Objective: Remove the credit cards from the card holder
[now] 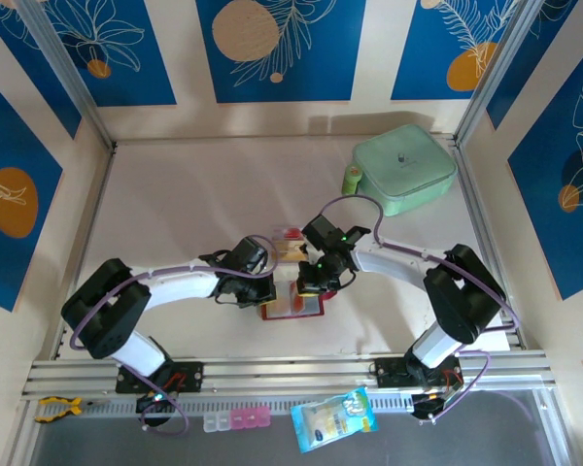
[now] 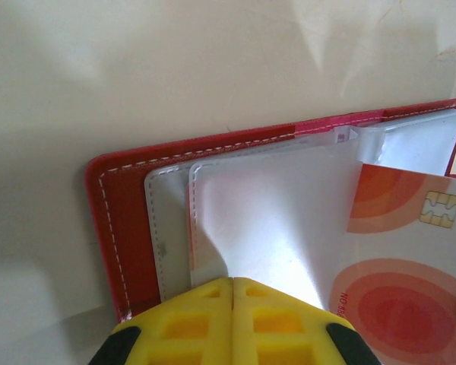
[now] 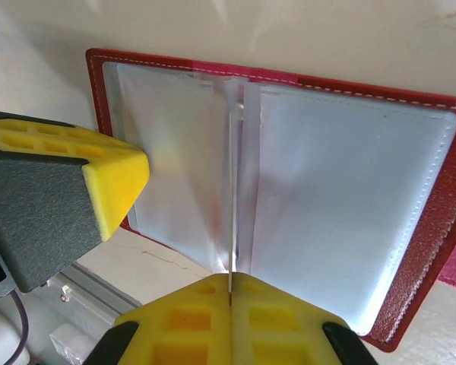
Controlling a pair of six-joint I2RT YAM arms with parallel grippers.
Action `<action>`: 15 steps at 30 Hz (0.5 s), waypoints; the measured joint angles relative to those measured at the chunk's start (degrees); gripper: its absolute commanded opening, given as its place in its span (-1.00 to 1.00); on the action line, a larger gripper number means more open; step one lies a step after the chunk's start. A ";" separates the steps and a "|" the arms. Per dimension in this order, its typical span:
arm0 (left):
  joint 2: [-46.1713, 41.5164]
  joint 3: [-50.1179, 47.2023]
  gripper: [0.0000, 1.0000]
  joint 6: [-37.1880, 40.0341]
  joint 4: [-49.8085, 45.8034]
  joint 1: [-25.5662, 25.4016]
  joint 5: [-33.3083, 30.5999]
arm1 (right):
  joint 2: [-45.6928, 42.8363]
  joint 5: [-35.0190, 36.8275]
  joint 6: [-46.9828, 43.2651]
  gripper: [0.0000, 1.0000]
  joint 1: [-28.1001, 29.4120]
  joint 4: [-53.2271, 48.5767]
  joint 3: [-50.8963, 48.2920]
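The red card holder (image 1: 284, 311) (image 2: 129, 228) (image 3: 441, 190) lies open on the table between both arms, its greyish clear pockets facing up. My right gripper (image 1: 313, 282) (image 3: 230, 285) is shut on a whitish card with red-orange circles and a chip (image 2: 410, 258). That card stands edge-on (image 3: 230, 190) over the holder's middle fold. My left gripper (image 1: 259, 284) (image 2: 232, 283) is shut on a clear pocket leaf at the holder's left side, and its fingers (image 3: 114, 175) are visible. A tan card (image 1: 293, 251) seems to lie on the table just beyond the holder.
A mint-green square case (image 1: 405, 167) sits at the back right with a small green item (image 1: 351, 178) beside it. A printed packet (image 1: 335, 417), small pill boxes (image 1: 235, 419) and a yellow clamp (image 1: 56, 408) lie along the front rail.
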 measured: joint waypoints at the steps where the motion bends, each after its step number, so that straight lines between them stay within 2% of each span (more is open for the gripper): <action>1: -0.17 0.00 -0.94 0.00 -0.37 0.00 -0.15 | -0.37 0.22 -0.02 -0.93 0.00 -0.26 0.02; 9: -2.38 0.00 -0.90 0.02 -3.06 0.00 -0.85 | -3.43 1.42 -2.08 -0.97 -0.07 -3.30 2.12; 15: -4.59 -0.17 -0.87 0.04 -4.09 0.00 -2.14 | -3.43 2.51 -11.32 -1.00 -0.28 -5.66 4.96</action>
